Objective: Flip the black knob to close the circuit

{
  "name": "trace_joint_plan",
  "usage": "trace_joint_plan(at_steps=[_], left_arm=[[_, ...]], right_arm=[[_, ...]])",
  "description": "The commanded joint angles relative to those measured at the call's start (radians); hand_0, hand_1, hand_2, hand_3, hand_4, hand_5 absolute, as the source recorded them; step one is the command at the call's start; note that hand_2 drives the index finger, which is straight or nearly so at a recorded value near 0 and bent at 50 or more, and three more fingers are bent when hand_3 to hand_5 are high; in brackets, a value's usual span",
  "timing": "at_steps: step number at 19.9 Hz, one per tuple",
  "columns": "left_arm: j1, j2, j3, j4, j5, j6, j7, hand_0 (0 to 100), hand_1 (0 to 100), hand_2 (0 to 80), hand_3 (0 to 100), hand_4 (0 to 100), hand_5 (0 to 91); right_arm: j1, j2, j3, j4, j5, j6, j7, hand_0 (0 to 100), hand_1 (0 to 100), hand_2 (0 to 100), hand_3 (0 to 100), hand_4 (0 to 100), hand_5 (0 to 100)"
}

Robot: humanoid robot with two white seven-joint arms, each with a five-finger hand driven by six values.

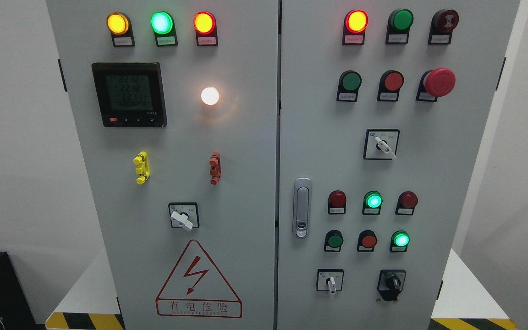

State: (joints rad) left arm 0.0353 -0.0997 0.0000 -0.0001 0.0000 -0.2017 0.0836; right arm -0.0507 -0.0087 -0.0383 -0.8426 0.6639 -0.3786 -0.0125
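Observation:
The black knob [391, 284] sits at the lower right of the grey electrical cabinet [255, 137], on its right door, and its handle stands roughly upright. To its left is a white rotary switch [331, 282] on a square plate. Neither of my hands nor any arm shows in the head view.
Lit and unlit indicator lamps, push buttons, a red emergency stop [438, 82], a digital meter [129, 95], two more white rotary switches [183, 219] and a door handle [301, 207] cover the panel. A red lightning warning triangle [198, 279] is at the bottom left. White walls flank the cabinet.

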Motion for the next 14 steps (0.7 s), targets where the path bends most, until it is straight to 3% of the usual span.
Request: trace_joint_plan(at_steps=[1,3,6,9,10,14], left_arm=[[0.0,0.0,-0.02,0.022,-0.021,0.001,0.001,0,0,0.0,0,0,0.0],[0.0,0.0,-0.02,0.022,-0.021,0.001,0.001,0,0,0.0,0,0,0.0],[0.0,0.0,-0.02,0.022,-0.021,0.001,0.001,0,0,0.0,0,0,0.0],[0.0,0.0,-0.02,0.022,-0.02,0.001,0.001,0,0,0.0,0,0,0.0],[0.0,0.0,-0.02,0.022,-0.02,0.001,0.001,0,0,0.0,0,0,0.0],[0.0,0.0,-0.02,0.022,-0.02,0.001,0.001,0,0,0.0,0,0,0.0]], right_arm=[[-0.003,-0.014,-0.084,-0.314,0.091,0.04,0.005,0,9,76,92,73,73],[-0.003,-0.01,-0.084,-0.354,0.092,0.056,0.005,0,9,76,92,73,73],[-0.014,0.032,-0.092,-0.404,0.121,0.076,0.005,0,9,76,92,73,73],[-0.021,0.038,-0.165,-0.421,0.186,0.075,0.006,0,10,76,92,73,73],[-0.031,0.056,-0.188,-0.423,0.215,0.073,0.005,0,10,76,92,73,73],[-0.041,0.093,-0.222,-0.475,0.278,0.073,0.005,0,10,76,92,73,73]])
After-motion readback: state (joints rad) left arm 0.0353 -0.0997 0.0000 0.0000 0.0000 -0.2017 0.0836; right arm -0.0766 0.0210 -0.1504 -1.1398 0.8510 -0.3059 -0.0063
